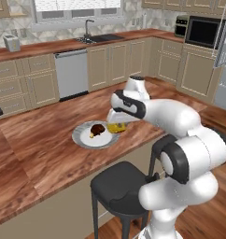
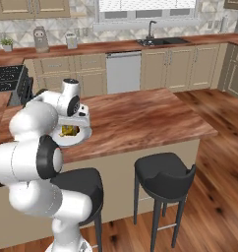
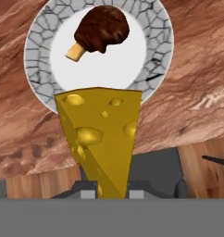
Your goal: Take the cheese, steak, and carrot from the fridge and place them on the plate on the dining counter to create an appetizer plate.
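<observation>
We see our pincer (image 3: 111, 194) clamped on the cheese (image 3: 102, 139); the yellow wedge with holes sticks up between the two tips in the hand view; in the left base view the cheese (image 1: 116, 127) hangs under the hand, just above the plate's rim on the side near the counter's front edge; the plate (image 1: 82, 137) lies on the dining counter (image 1: 49, 140), close to that front edge; on the plate rests the steak (image 1: 98, 129), dark brown with a small pale bone end, near the plate's middle; it is apart from the cheese; in the right base view the cheese (image 2: 68, 130) shows under the hand, over the plate (image 2: 76, 139); a black stool (image 1: 117, 186) stands under the counter's edge beside our arm.
</observation>
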{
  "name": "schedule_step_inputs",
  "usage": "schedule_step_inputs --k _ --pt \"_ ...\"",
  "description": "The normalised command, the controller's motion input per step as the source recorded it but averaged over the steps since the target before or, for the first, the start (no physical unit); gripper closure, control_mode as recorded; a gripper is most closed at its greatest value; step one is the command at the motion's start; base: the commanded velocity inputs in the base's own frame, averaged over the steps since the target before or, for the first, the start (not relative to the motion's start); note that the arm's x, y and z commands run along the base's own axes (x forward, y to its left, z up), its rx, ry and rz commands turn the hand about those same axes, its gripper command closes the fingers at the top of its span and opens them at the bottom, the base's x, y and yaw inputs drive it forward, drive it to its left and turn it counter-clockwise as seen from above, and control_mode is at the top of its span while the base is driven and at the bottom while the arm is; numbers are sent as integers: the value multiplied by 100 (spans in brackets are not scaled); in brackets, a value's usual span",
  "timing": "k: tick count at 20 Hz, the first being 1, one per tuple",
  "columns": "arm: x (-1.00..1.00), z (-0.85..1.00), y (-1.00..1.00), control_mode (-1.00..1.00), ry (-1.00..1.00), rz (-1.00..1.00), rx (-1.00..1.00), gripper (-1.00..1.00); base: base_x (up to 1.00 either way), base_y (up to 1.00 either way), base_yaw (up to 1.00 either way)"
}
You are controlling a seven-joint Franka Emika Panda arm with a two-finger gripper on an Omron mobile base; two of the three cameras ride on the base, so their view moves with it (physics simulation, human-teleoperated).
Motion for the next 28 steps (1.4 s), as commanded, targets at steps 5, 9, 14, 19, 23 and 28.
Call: schedule_step_inputs --k 5,9,14,19,23,28 --pt "56 -54 19 -100 0 0 0 100 0 0 0" --pt "58 -60 14 -100 0 0 0 100 0 0 0" --pt "57 -48 4 -100 0 0 0 100 0 0 0" --pt "57 -40 1 -100 0 0 0 100 0 0 0" --pt "42 -33 22 -100 0 0 -1 100 0 0 0" --pt "9 -31 32 -100 -2 -2 -5 -100 0 0 0"
